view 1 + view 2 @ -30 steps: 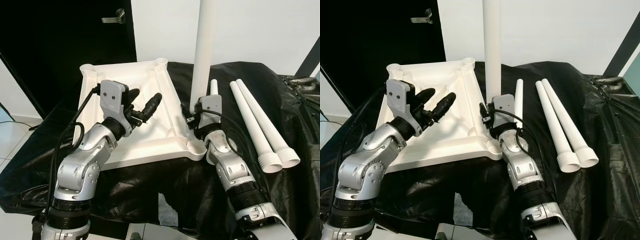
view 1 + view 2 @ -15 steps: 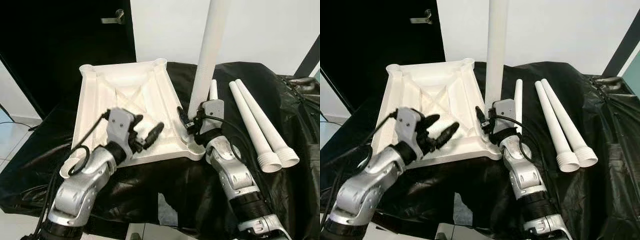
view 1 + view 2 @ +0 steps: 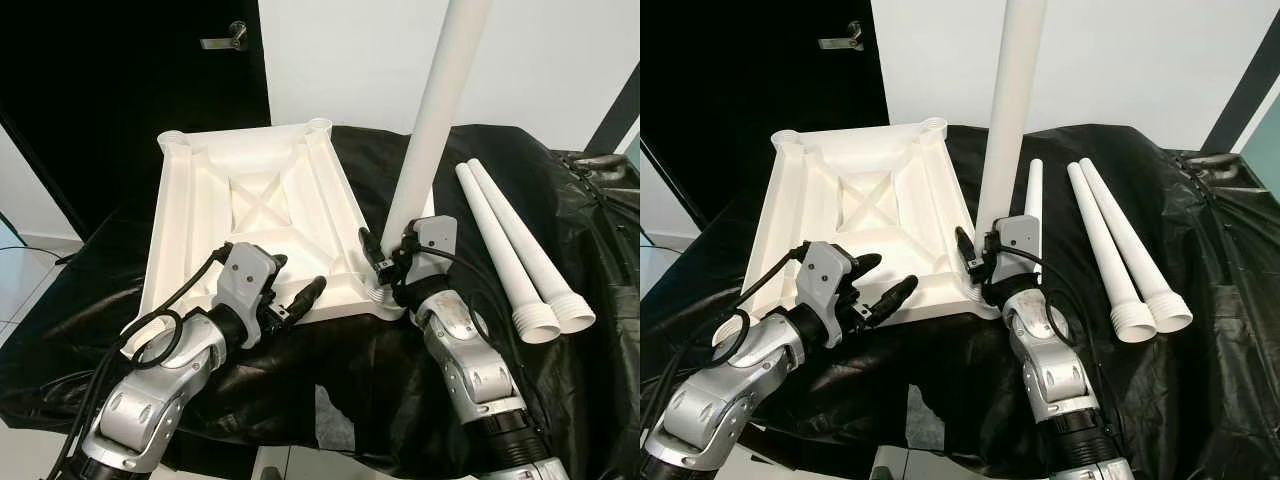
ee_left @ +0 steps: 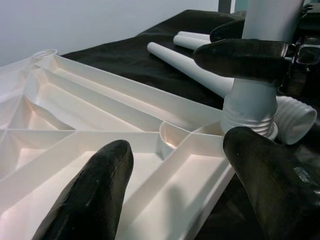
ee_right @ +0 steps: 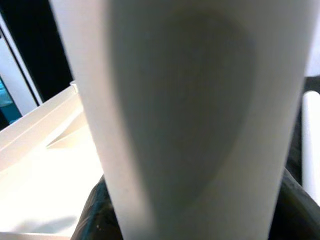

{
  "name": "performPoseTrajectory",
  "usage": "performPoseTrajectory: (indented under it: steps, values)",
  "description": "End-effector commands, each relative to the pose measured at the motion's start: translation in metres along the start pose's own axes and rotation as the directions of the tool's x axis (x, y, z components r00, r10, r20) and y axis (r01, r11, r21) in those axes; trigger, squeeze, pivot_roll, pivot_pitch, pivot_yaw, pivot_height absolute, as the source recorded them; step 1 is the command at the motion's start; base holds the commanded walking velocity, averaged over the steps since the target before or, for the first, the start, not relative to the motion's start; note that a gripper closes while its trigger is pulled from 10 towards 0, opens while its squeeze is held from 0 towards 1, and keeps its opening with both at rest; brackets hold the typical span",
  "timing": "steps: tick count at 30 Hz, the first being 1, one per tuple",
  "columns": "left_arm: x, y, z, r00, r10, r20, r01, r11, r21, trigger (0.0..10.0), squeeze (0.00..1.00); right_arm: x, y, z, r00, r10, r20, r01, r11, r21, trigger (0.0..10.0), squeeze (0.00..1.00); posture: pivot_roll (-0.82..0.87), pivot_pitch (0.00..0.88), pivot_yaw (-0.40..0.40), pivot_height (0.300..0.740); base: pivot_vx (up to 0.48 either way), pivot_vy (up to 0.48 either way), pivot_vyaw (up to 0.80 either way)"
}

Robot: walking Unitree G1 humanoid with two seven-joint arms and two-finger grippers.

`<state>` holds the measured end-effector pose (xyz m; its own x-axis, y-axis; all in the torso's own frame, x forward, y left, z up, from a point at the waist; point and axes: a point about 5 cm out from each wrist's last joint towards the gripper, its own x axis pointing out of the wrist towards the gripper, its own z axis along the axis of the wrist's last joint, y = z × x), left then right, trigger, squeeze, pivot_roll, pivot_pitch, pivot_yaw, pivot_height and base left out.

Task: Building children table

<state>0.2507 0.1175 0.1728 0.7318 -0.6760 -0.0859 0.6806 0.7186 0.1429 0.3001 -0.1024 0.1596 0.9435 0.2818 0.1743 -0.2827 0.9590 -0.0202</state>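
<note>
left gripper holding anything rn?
No: in the left wrist view the left gripper has its fingers spread apart over the upturned white tabletop, with nothing between them.

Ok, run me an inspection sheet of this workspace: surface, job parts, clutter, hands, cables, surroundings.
Surface: black cloth, wrinkled, draped over the table.
Job's things: white tabletop lying underside up; upright leg tilted, threaded end at the near right corner socket; three loose legs lying to the right.
Clutter: nothing seen.
Hands: right hand shut on the upright leg's base; left hand open at the tabletop's near edge.
Cables: black cable looped along the left arm.
Surroundings: white wall, dark door with lever handle.
</note>
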Motion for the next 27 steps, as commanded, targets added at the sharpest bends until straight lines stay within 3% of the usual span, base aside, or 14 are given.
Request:
performPoseTrajectory:
  steps: [1, 9, 20, 23, 27]
  values:
    - [-0.003, -0.014, 0.001, 0.971, -0.239, 0.008, 0.239, 0.971, 0.018, 10.0, 0.00, -0.002, -0.003, 0.000, 1.000, -0.014, 0.001, 0.014, 1.000, 0.010, 10.0, 0.00, 0.12, 0.000, 0.000, 0.740, 0.000, 0.000, 0.00]
    - [-0.003, -0.015, 0.000, 0.969, -0.247, 0.000, 0.247, 0.969, 0.025, 10.0, 0.00, -0.007, -0.017, -0.015, 0.995, -0.072, -0.064, 0.075, 0.996, 0.052, 10.0, 0.00, 0.12, 0.000, 0.002, 0.740, 0.000, 0.000, 0.00]
    - [-0.004, -0.014, 0.001, 0.968, -0.251, -0.006, 0.251, 0.967, 0.032, 10.0, 0.00, -0.006, -0.020, -0.024, 0.991, -0.087, -0.100, 0.098, 0.989, 0.109, 10.0, 0.00, 0.13, 0.000, 0.005, 0.740, 0.000, 0.000, 0.00]
    - [-0.004, -0.014, 0.001, 0.968, -0.251, -0.006, 0.251, 0.967, 0.033, 10.0, 0.00, -0.005, -0.020, -0.024, 0.991, -0.085, -0.102, 0.096, 0.990, 0.107, 10.0, 0.00, 0.13, 0.000, 0.006, 0.740, 0.000, 0.000, 0.00]
    - [-0.003, -0.013, 0.001, 0.968, -0.253, -0.006, 0.253, 0.967, 0.036, 10.0, 0.00, -0.004, -0.016, -0.026, 0.995, -0.018, -0.099, 0.020, 1.000, 0.013, 10.0, 0.00, 0.13, 0.000, 0.007, 0.740, 0.000, 0.000, 0.00]
